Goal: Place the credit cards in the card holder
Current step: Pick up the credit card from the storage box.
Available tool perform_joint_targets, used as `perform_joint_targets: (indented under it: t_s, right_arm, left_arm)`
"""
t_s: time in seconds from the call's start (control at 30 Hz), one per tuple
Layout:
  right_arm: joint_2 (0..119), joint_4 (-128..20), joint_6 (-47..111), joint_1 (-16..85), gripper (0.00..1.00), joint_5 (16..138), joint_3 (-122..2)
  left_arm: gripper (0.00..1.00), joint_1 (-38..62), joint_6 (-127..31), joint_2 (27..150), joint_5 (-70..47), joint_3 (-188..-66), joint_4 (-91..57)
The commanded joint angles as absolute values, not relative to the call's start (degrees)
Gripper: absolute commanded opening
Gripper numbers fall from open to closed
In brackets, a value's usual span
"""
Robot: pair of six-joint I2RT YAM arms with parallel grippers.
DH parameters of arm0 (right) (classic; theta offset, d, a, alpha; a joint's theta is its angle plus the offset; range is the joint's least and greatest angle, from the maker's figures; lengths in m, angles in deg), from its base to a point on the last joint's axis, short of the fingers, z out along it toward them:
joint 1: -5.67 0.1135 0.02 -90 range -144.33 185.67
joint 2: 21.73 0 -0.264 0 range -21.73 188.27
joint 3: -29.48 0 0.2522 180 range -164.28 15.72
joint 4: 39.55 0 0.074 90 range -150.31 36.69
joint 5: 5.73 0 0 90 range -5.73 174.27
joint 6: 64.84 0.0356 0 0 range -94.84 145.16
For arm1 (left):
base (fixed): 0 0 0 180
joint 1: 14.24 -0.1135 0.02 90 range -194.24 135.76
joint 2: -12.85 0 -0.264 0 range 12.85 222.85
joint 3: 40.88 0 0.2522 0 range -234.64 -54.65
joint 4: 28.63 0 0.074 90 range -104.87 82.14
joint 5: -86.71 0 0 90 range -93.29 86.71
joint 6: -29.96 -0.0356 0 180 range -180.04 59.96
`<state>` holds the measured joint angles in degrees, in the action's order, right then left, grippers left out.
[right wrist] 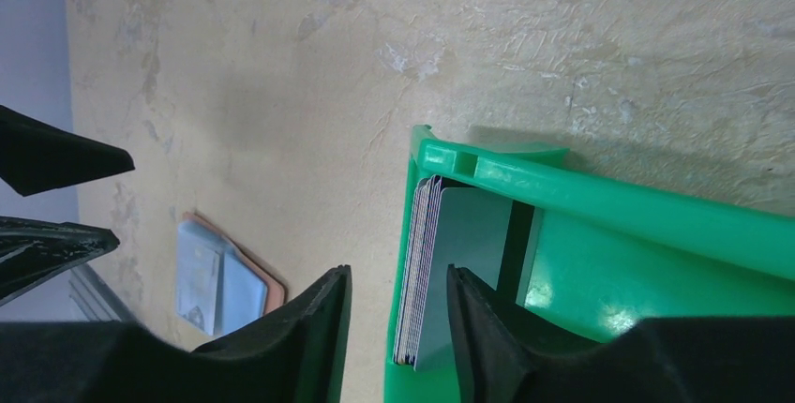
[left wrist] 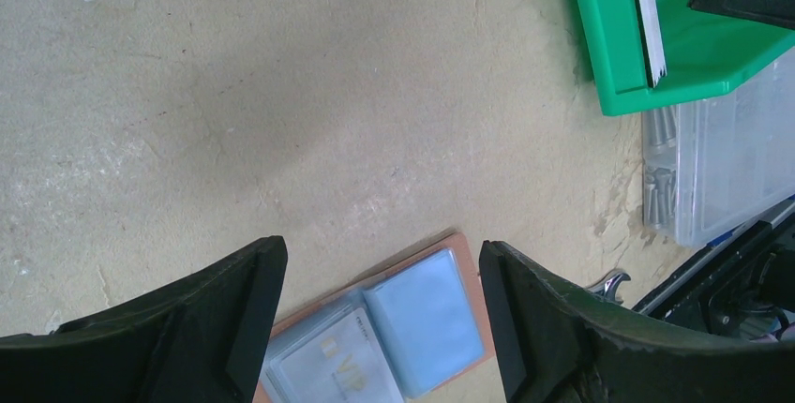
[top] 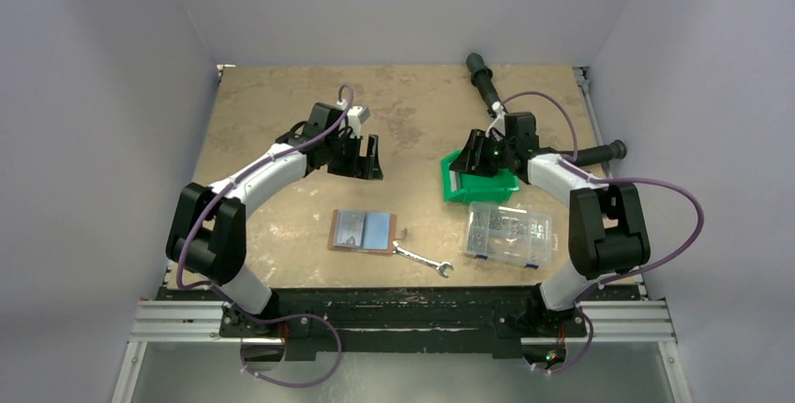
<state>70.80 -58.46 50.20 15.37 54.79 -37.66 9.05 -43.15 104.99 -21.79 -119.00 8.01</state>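
The card holder [top: 366, 231] lies spread open on the table, its brown rim [left wrist: 475, 283] framing a light blue card [left wrist: 427, 323] and a pale card marked VIP [left wrist: 333, 365] in its pockets. My left gripper [left wrist: 378, 267] hangs open above and behind it, holding nothing. A stack of credit cards [right wrist: 422, 258] stands on edge inside the green bin [right wrist: 600, 206], against its wall. My right gripper [right wrist: 398, 281] is open and straddles that wall and stack. One finger is outside the bin and the other inside, close to the stack's face.
A clear compartment box [top: 509, 232] of small parts sits just in front of the green bin [top: 478, 186]. A wrench [top: 422, 261] lies right of the card holder. Two black handles [top: 483, 80] [top: 600, 153] rest at the back right.
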Motion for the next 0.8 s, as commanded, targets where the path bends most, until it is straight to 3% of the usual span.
perform_joint_targets:
  t_s: [0.0,0.13,0.3,0.53,0.77]
  right_arm:
    - [69.99,-57.31,48.46,15.11,0.53,56.01,-37.03]
    - [71.61,-55.54,48.37,15.17,0.64,54.85,-36.21]
    - [73.93,-54.90,47.81,15.17,0.70,55.15,-36.39]
    - [69.46,-57.34,45.82,15.17,0.76,62.49,-36.67]
    - [68.15,-60.49,44.93,15.17,0.91,71.96,-37.06]
  left_arm:
    - [0.80,8.97,-43.77,103.64,-23.18,-118.72,5.88]
    - [0.80,8.96,-43.77,103.73,-23.30,-118.65,5.80]
    - [0.80,8.98,-43.69,104.08,-23.80,-118.64,5.70]
    - [0.80,8.96,-43.55,104.34,-24.19,-118.54,5.53]
    - [0.80,8.96,-43.13,104.26,-25.67,-118.39,5.06]
